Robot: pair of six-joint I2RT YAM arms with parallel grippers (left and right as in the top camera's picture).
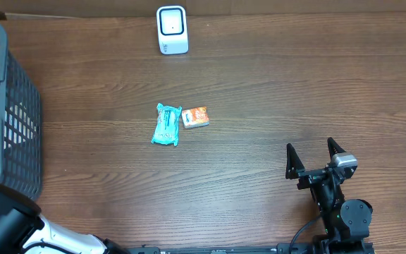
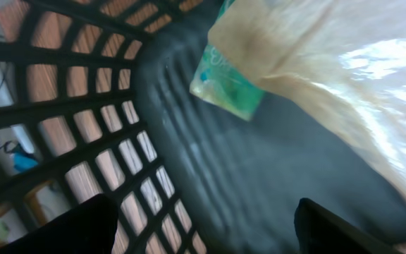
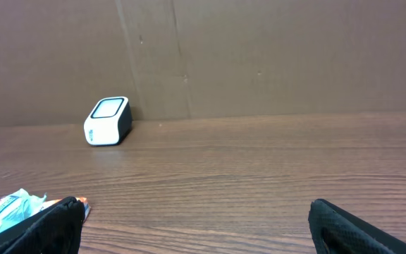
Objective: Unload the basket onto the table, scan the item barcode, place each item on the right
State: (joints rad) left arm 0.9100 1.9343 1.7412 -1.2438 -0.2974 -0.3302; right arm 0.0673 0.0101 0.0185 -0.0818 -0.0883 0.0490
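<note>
Found left claw (image 2: pixel 196 236) spread wide inside the dark lattice basket (image 2: pixel 146 99), a green packet (image 2: pixel 228 85) and a pale crinkled bag (image 2: pixel 344 92) lying just ahead of its fingers. Saw teal packet (image 1: pixel 166 125) touching orange packet (image 1: pixel 195 117) on the counter (image 1: pixel 259 85), well ahead and left of the right claw (image 1: pixel 310 147); white scanner (image 1: pixel 172 29) farther beyond them. Found right claw spread wide, gripping nothing.
</note>
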